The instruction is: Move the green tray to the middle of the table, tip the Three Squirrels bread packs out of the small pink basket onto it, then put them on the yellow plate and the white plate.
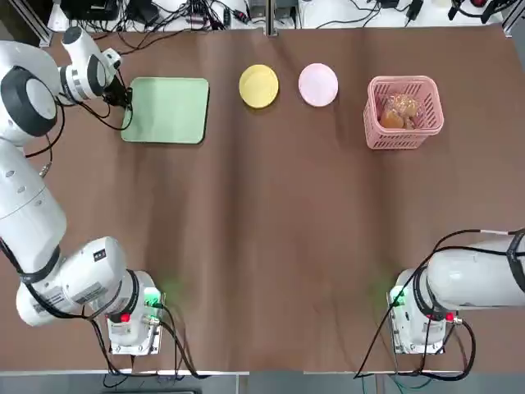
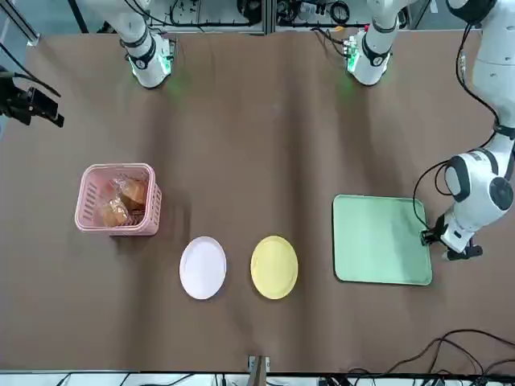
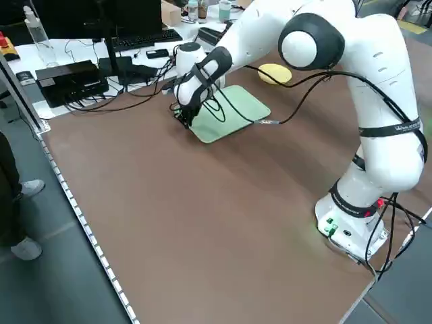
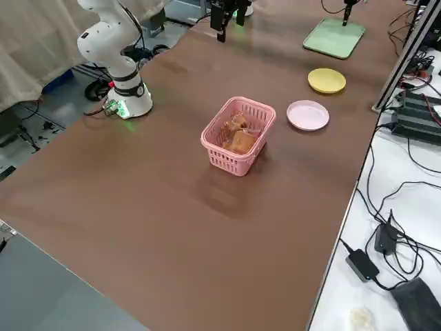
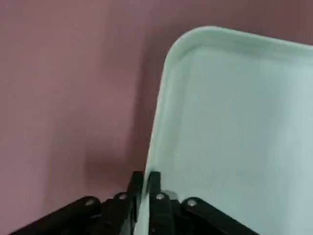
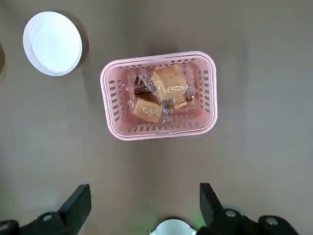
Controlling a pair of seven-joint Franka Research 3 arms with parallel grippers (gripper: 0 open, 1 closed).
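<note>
The green tray (image 1: 168, 109) lies flat at the far left of the table. My left gripper (image 1: 125, 97) is at the tray's left edge, and in the left wrist view it (image 5: 144, 178) is shut on the thin rim of the tray (image 5: 234, 122). At the far right stands the small pink basket (image 1: 398, 141) with the bread packs (image 1: 398, 111) inside. Between them sit the yellow plate (image 1: 258, 85) and the white plate (image 1: 317, 84). My right gripper (image 6: 144, 200) hangs open high above the basket (image 6: 159, 129), holding nothing.
Both arm bases stand at the near edge, left (image 1: 131, 316) and right (image 1: 422, 316). Cables and equipment lie beyond the table's far edge (image 1: 189, 16). The brown tabletop (image 1: 271, 222) spreads between the bases and the row of objects.
</note>
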